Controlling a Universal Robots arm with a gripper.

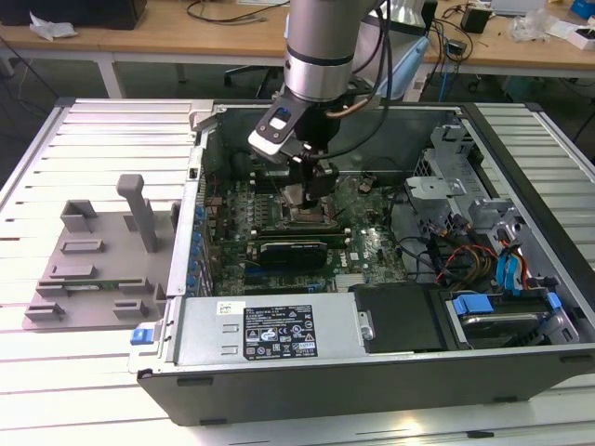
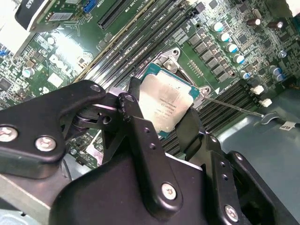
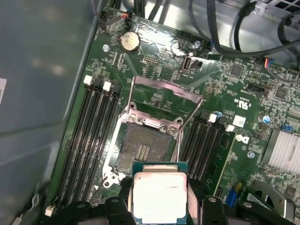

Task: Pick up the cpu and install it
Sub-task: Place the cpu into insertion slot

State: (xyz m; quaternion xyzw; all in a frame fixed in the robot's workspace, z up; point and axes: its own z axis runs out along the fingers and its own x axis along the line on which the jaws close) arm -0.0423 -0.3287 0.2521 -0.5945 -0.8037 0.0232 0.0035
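The open computer case sits on the bench in the middle of the exterior view. My arm reaches down into it over the motherboard. In the first wrist view the socket lies bare, with its metal retaining frame tipped up beyond it. The jaws are clenched on the cpu by two opposite edges. It hangs above the board close to the socket, though I cannot tell whether it is squarely over it.

My worry is alignment. If the chip comes down offset or rotated, I judge it could land on the socket rim or crush the fine contacts. With such a thin edge grip, it could also tilt or slip.
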